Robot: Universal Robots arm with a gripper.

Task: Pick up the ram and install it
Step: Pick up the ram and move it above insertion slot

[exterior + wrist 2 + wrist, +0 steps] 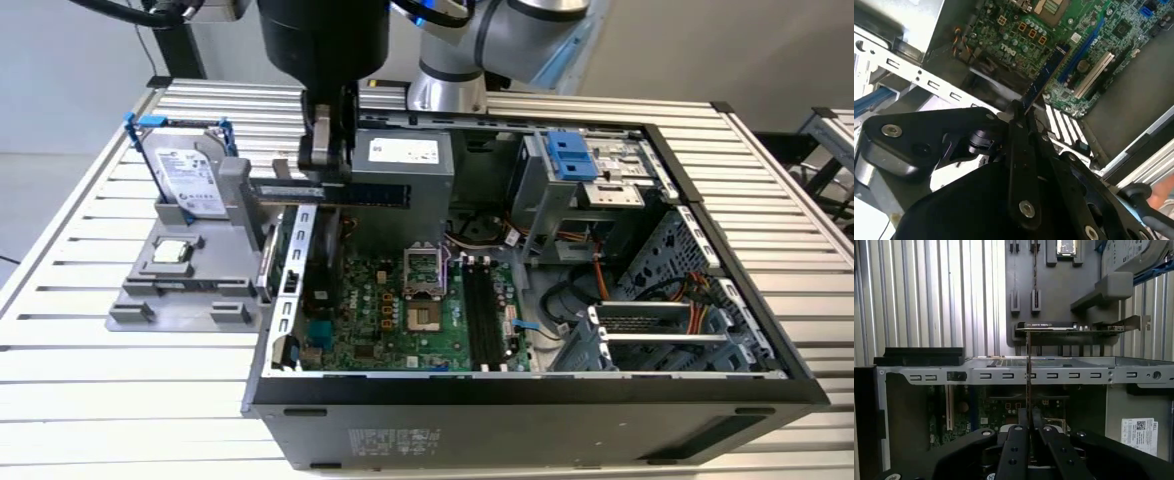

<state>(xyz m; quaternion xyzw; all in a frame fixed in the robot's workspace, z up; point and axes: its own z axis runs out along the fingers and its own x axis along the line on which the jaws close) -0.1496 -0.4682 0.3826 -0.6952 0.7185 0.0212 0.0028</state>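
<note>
The ram point(350, 193) is a long dark stick with black chips. It hangs level in the air above the open computer case's wall point(287, 260) on the exterior view's left. My gripper point(324, 178) is shut on it near its middle, reaching down from above. In the second wrist view the ram point(1046, 75) juts out from my gripper point(1018, 107) over the green motherboard point(1084, 30). The first wrist view shows the ram point(1028, 365) edge-on, rising from my gripper point(1028, 415). The long black memory slots point(483, 312) lie lower, on the motherboard inside the case.
A grey holder point(187, 285) beside the case carries a silver hard drive in a blue frame point(187, 175) and a small square processor chip point(170, 251). Inside the case are the processor socket point(420, 270), a power supply point(400, 165), cables and drive cages point(667, 330). A slatted metal table point(80, 400) lies underneath.
</note>
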